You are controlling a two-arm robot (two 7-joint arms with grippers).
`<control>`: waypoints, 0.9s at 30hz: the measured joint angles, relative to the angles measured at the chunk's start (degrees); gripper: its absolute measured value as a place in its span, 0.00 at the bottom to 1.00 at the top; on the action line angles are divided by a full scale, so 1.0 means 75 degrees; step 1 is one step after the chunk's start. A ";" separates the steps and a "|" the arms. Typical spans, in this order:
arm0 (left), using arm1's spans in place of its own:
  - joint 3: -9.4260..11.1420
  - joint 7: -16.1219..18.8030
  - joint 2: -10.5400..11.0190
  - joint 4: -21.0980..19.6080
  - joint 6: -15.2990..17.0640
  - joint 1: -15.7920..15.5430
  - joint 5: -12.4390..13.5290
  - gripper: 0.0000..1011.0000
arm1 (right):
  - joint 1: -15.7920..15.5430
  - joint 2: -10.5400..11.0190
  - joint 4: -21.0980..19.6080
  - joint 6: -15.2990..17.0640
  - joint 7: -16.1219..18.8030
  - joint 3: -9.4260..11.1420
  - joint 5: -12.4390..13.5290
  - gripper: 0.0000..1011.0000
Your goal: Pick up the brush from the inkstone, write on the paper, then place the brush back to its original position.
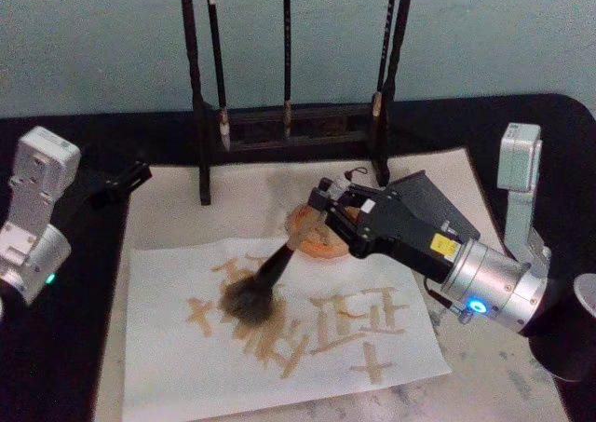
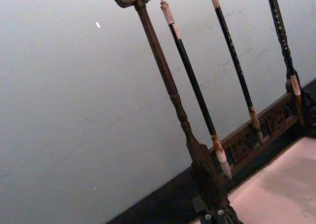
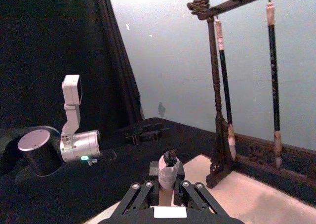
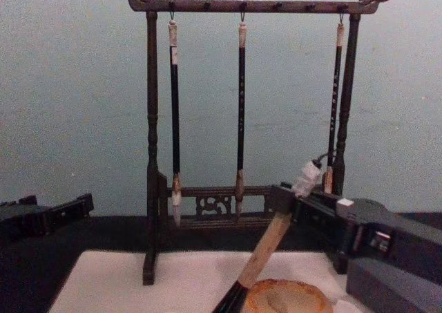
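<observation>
The brush (image 1: 270, 271) leans over the paper (image 1: 177, 366), its bushy grey-brown head (image 1: 249, 297) pressing on the sheet among tan strokes. My right gripper (image 1: 322, 217) is shut on the pale wooden handle, just above the round orange-tan inkstone (image 1: 321, 242). In the chest view the handle (image 4: 266, 244) rises at a slant from beside the inkstone (image 4: 286, 298) into the right gripper (image 4: 293, 201). The right wrist view shows the handle's taped end (image 3: 168, 173) standing between the fingers. My left gripper (image 1: 119, 182) rests parked at the left, off the paper.
A dark wooden brush rack (image 1: 279, 129) with three thin hanging brushes (image 4: 241, 112) stands behind the paper. The rack's post (image 2: 168, 85) is close in the left wrist view. A beige mat (image 1: 521, 385) lies under the paper on the black table.
</observation>
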 joint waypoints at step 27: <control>0.0000 0.0000 0.0000 0.0000 0.0000 0.0000 0.0000 0.99 | -0.0777 0.0532 -0.0538 -0.0175 0.0015 0.0881 0.0463 0.16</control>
